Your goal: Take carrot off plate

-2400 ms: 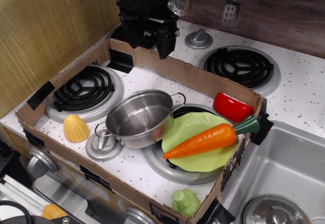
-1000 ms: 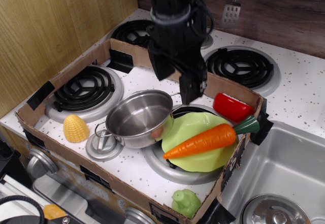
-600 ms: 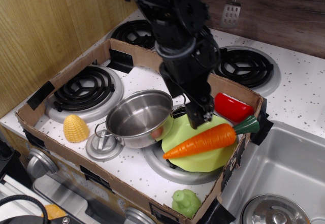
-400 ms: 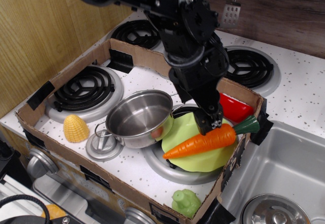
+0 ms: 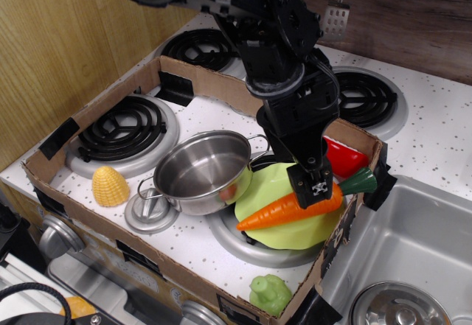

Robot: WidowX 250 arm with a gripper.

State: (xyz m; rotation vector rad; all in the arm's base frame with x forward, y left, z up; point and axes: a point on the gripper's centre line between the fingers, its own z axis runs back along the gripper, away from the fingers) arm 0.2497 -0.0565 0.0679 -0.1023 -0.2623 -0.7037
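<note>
Gripper point(image 5: 313, 190) straddles the carrot point(image 5: 276, 210) beneath it (grasp uncertain, cannot tell); clamp squarely before lifting off the plate point(image 5: 276, 233).

The long tapered orange plastic carrot point(image 5: 274, 211) with a dark green stem was laid diagonally across the flat lime-green plastic plate point(image 5: 274, 181).

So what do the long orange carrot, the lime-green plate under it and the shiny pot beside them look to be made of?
The long orange carrot looks like moulded plastic: even colour, soft sheen, a smooth dark green stem. The flat lime-green plate also reads as plastic, with a uniform, dull-glossy face. The silver pot looks like polished steel, since its wall mirrors nearby colours. The gripper is down on the carrot; its finger state is unclear.
</note>
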